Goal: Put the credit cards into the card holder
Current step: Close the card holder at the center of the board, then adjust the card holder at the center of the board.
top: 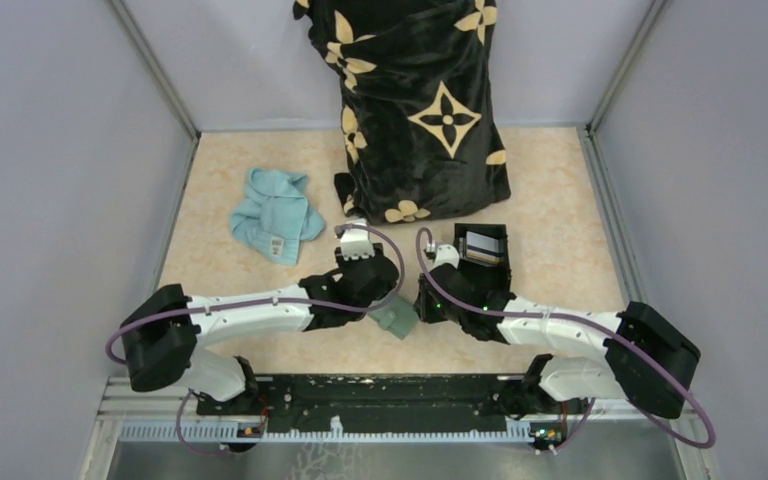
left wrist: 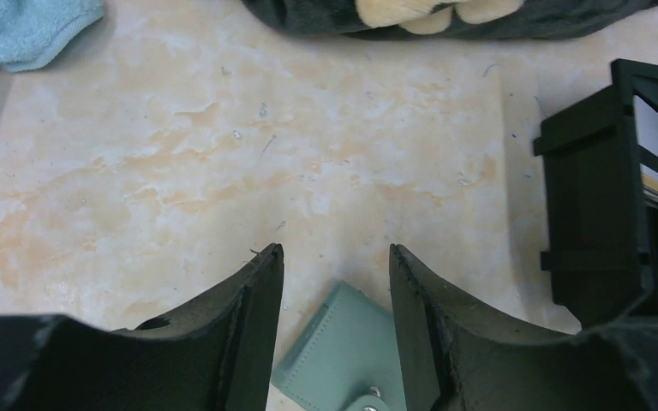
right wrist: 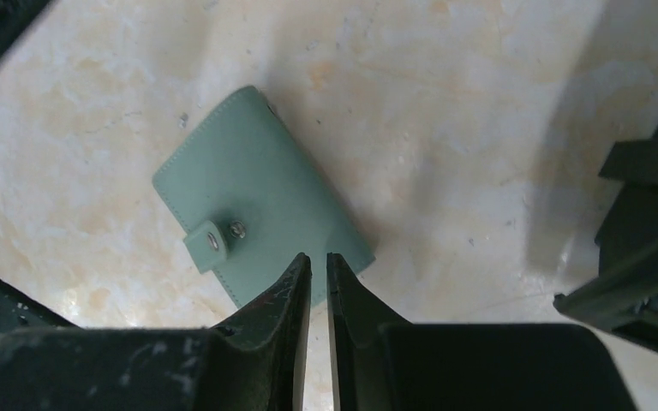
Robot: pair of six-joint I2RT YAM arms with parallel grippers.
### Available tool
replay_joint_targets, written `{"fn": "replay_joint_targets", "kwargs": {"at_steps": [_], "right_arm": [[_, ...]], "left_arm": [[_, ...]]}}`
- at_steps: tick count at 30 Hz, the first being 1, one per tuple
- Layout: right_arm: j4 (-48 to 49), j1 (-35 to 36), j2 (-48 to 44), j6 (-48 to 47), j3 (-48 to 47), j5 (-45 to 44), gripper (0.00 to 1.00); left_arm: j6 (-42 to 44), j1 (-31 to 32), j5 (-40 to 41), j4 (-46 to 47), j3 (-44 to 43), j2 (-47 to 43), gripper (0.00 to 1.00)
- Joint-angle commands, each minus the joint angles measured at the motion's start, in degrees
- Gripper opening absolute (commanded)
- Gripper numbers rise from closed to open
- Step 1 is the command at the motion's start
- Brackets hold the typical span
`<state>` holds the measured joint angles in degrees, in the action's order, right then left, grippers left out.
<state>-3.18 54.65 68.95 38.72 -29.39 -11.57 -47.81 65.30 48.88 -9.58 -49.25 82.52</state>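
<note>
item: card holder (right wrist: 257,197) lies flat on the table (left wrist: 223,154) between the two claws, folded shut, its snap tab (right wrist: 212,242) unfastened beside the bare stud. one corner of it shows between the fingers of the left gripper (left wrist: 334,253).

claws: the left gripper has its fingers well apart, held well above the table and gripping nothing. the right gripper (right wrist: 317,259) has its fingers drawn almost together – only a slit between them, nothing in it – with the tips over the holder's near edge; contact cannot be confirmed.

credit cards (top: 478,243): standing in the black box (left wrist: 600,223) just beside the right arm, pale and tan edges visible. none are in the holder.

judgement on the step: the holder must be opened before any card goes in. advise that the left claw come down and close on the corner to pin the holder, and that the right tips go under the tab and lift it – a sideways drag would likely only slide the holder across the smooth top.

materials: the holder is soft matte sage leatherette with a stitched border and metal studs. it is thin and pliable, so it will flex under a pinch. the table is a glossy marbled beige, low in friction. the box is rigid black plastic with slotted walls.
</note>
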Motion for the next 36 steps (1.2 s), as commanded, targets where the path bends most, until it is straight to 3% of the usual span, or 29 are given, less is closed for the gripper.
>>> {"fn": "replay_joint_targets", "kwargs": {"at_steps": [1,9,20,29,36], "right_arm": [[-3.2,1.8,-2.8,3.9,1.2,-5.7,0.12],[-4.3,3.8,-0.9,7.0,2.8,-6.1,0.03],[-1.6,4.0,5.7,7.1,1.0,-6.4,0.02],[1.3,1.4,8.4,4.5,-1.2,-4.8,0.02],[4.5,-2.4,11.0,1.1,-3.4,-0.6,0.02]], "left_arm": [[2.5,-3.7,-6.9,10.7,4.1,-1.6,0.54],[4.2,-9.2,-17.6,19.0,6.7,3.8,0.48],[7.4,-12.7,-26.1,27.2,5.5,13.6,0.46],[7.8,-14.5,-32.3,27.8,6.3,15.9,0.42],[3.2,-14.5,-32.3,21.5,10.6,12.4,0.4]]}}
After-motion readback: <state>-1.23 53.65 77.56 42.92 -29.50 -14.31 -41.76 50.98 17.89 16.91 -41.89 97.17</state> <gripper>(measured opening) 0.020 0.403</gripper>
